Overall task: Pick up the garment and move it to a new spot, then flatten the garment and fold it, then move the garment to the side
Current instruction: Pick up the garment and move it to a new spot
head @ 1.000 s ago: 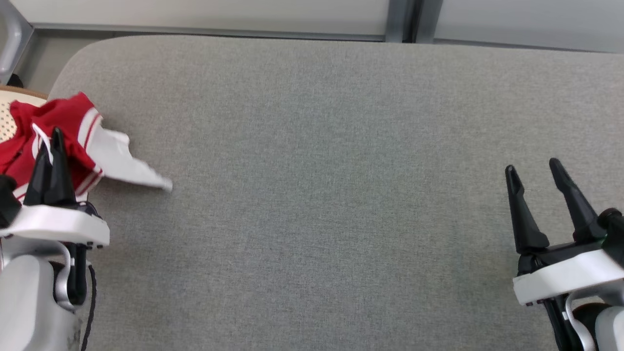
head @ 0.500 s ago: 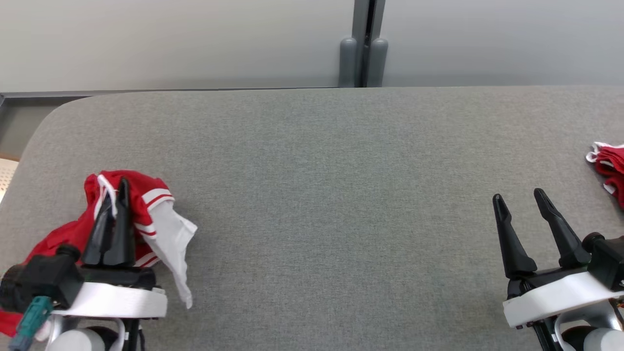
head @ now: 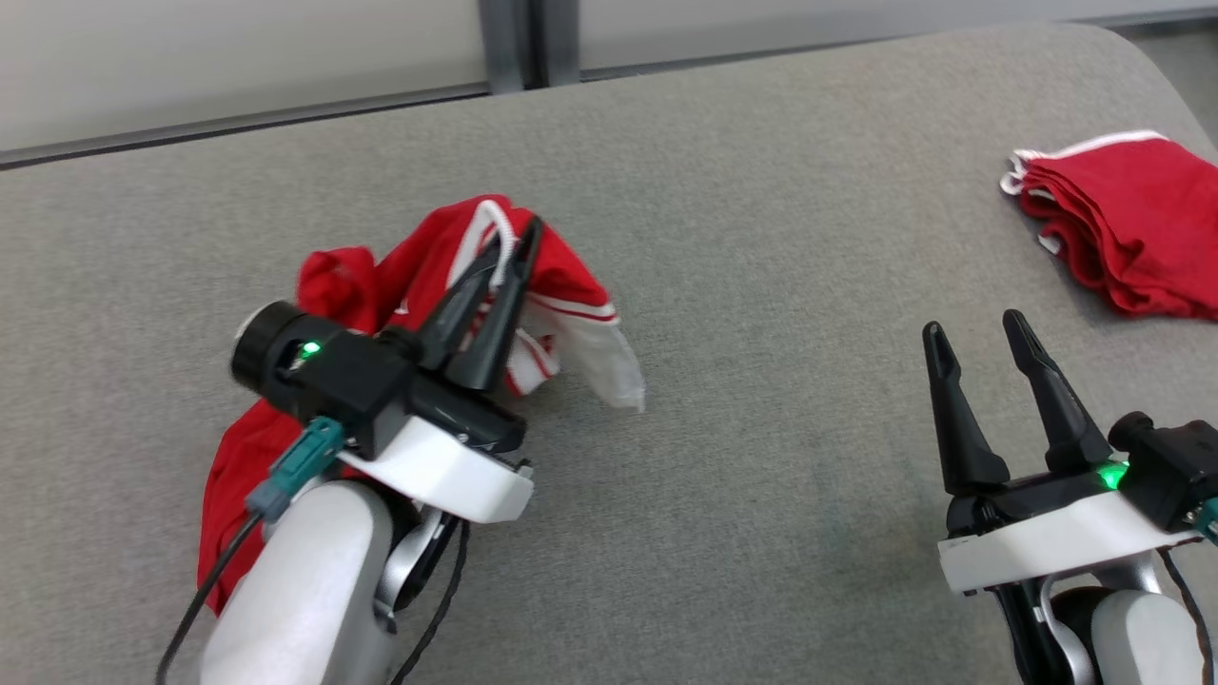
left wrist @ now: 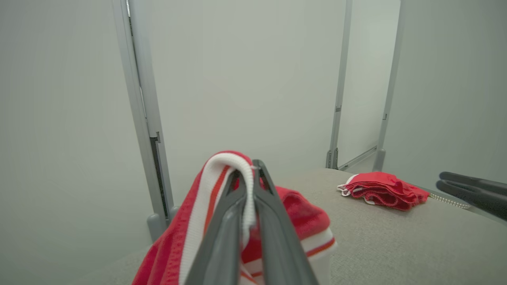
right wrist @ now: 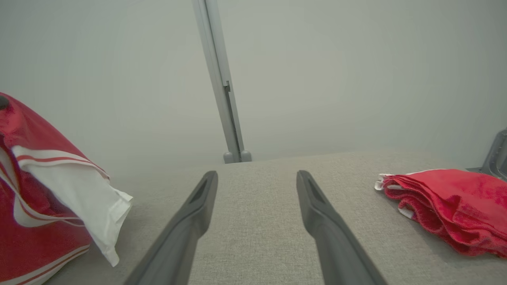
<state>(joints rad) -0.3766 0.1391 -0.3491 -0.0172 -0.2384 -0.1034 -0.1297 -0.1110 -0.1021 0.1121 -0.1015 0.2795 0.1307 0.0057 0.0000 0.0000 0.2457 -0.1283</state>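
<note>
at the left of the padded grey woven tabletop (head: 761, 209), the crumpled red-and-white knit garment (head: 433, 247) hangs from the left gripper (head: 521, 238), whose dark fingers are pinched tight on its white ribbed trim (left wrist: 233, 158). its soft bulk trails back along the pale forearm (head: 304, 580) toward the near left, a limp white panel (head: 609, 366) flopping toward the right gripper (head: 972, 323), which stands well apart, jaws wide and empty. the bare stretch between them looks the likely landing spot; a folded red cloth stack (head: 1123, 209) lies far right.
</note>
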